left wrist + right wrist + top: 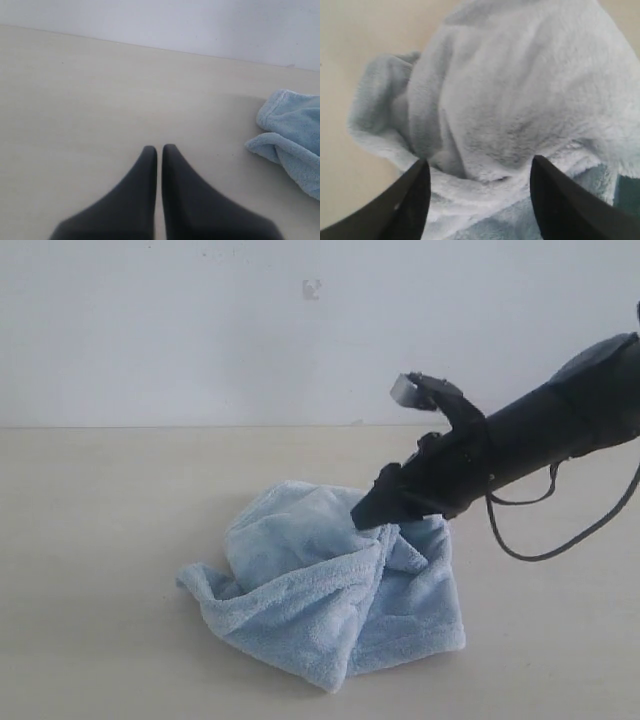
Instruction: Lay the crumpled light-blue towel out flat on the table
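The light-blue towel [330, 590] lies crumpled in a heap on the cream table [100, 540]. My right gripper [372, 516] reaches in from the right and hovers above the heap. In the right wrist view it [479, 167] stands open, its dark fingers [410, 200] spread wide with nothing between them, the towel lying below. My left gripper [159, 149] is shut, empty, hovering over bare table; a rolled edge of the towel [290, 140] lies off to one side of it. The left arm does not show in the exterior view.
A pale grey-white wall [200, 330] runs behind the table's far edge. A black cable [560, 540] loops under the right arm. Bare table [75, 100] stretches round the towel on the left and front.
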